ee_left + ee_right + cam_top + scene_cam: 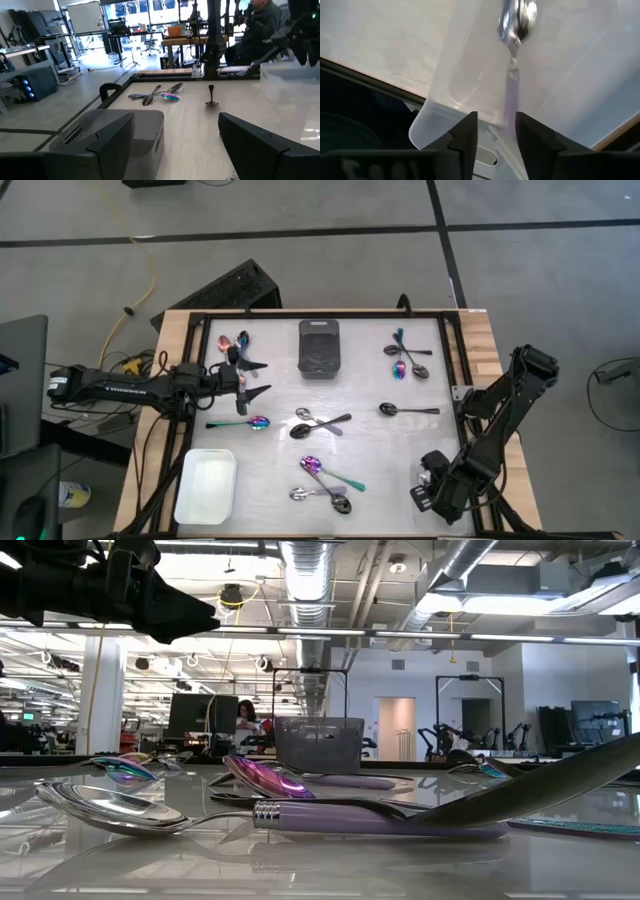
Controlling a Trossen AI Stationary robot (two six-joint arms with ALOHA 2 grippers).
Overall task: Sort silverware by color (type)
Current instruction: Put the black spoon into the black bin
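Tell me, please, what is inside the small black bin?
From above, the black bin shows only its dark floor, no bright spoon. A black spoon against that floor could not be told.

You see a black bin point(319, 347) and a white tray point(207, 486). Near the bin lie rainbow spoons point(400, 367), purple and teal, dark spoons point(407, 410) and shiny silver spoons point(312, 417).

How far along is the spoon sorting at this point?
Done: little that shows; the white tray looks empty. In hand: nothing; a lilac-handled spoon is let go below the parted fingers of the right gripper, into a clear container; the open left gripper hovers over the table's left side. Left: mixed spoons lie scattered in small groups across the table.
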